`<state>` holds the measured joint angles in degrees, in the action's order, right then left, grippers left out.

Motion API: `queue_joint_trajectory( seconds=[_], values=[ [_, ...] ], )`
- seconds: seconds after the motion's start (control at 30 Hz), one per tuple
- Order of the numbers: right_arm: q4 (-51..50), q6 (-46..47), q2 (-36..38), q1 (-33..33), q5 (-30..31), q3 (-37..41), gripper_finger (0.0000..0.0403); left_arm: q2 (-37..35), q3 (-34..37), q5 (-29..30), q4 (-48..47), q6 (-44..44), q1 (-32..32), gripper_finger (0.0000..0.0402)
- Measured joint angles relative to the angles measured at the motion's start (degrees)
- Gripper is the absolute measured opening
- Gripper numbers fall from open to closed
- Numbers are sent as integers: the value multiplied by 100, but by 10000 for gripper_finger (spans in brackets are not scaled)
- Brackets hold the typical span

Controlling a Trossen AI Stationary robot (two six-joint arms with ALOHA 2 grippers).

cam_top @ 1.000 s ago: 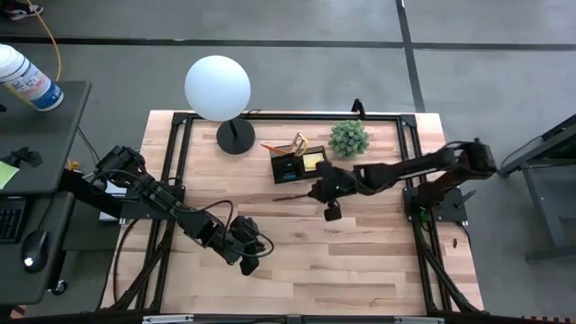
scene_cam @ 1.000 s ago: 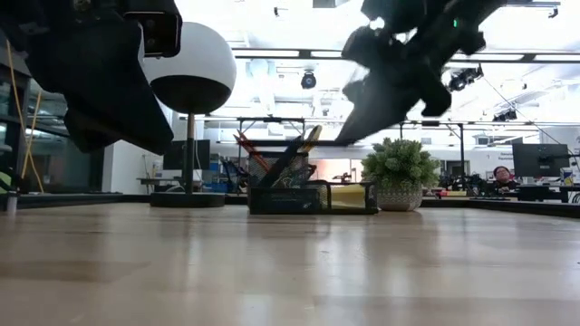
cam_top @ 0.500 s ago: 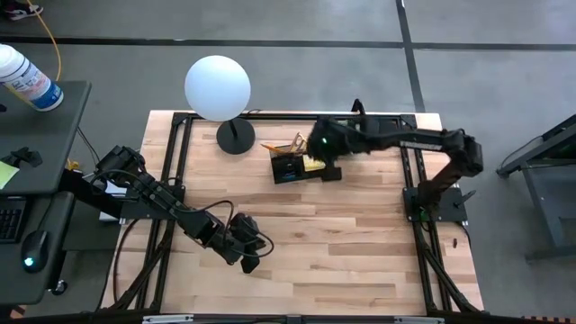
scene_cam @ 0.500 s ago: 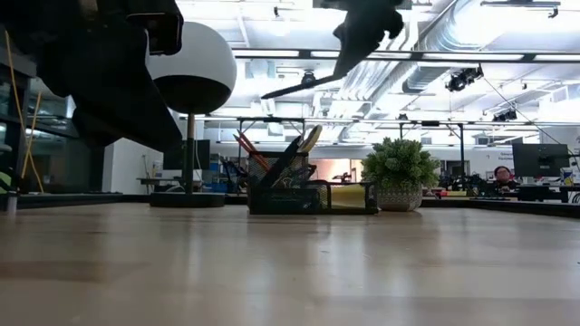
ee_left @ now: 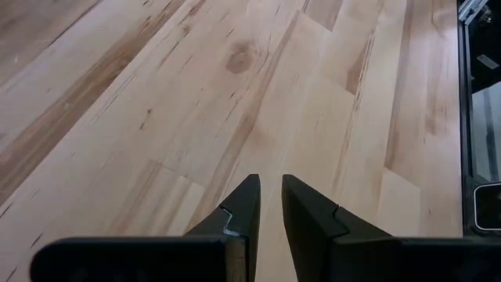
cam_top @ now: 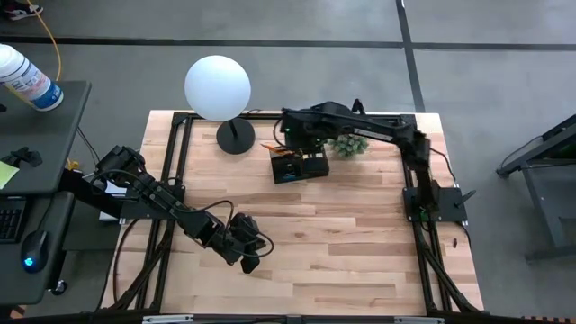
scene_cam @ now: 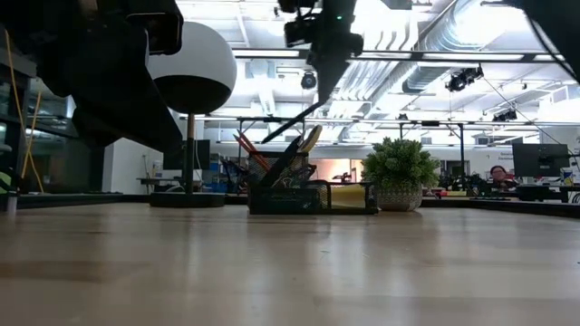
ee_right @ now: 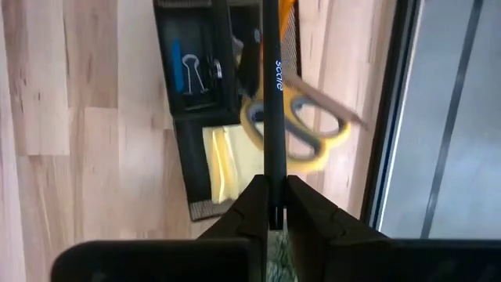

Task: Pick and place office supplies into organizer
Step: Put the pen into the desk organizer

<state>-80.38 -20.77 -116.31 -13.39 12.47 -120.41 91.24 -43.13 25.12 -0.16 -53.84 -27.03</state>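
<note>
My right gripper (cam_top: 303, 142) (scene_cam: 326, 56) hangs above the black organizer (cam_top: 300, 168) (scene_cam: 313, 197) at the table's far side, shut on a thin black pen (ee_right: 271, 94) (scene_cam: 292, 120). The organizer holds yellow-handled scissors (ee_right: 301, 135), a yellow sticky-note pad (ee_right: 223, 160), a blue eraser (ee_right: 176, 61) and red and orange pencils (scene_cam: 247, 145) that lean out of it. My left gripper (cam_top: 248, 255) (ee_left: 270, 192) hovers low over bare wood at the near left, empty, its fingers a narrow gap apart. My right gripper pinches the pen near its upper end (ee_right: 272, 200) between its two fingers. The fingers come from above and the pen sticks out sideways, at a wide angle to them. The pen is lifted clear and slants down, its lower tip (scene_cam: 268, 139) above the organizer.
A white globe lamp (cam_top: 218, 87) on a black base stands left of the organizer. A small green potted plant (cam_top: 346, 142) stands right of it, under my right arm. Bare wood (cam_top: 342, 243) spreads across the table's near half.
My right gripper has risen from the table's middle and gone toward the far edge, carrying the black pen to above the organizer. The pen has tipped from nearly level to a steeper downward slant.
</note>
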Motion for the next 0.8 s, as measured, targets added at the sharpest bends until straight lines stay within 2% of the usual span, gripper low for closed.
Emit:
queue_joint_trajectory(
  seconds=[0.3, 0.5, 0.8],
  values=[
    [-732, -362, -890, 61, -90, -1467, 24, 0, 0, 0, 0, 107, 0, 46],
    [-861, -366, -896, 17, -80, -1189, 24, 0, 0, 0, -2, 115, 0, 46],
    [-828, -239, -897, -132, -127, -1177, 24, 0, 0, 26, -2, 158, 0, 46]
  ],
)
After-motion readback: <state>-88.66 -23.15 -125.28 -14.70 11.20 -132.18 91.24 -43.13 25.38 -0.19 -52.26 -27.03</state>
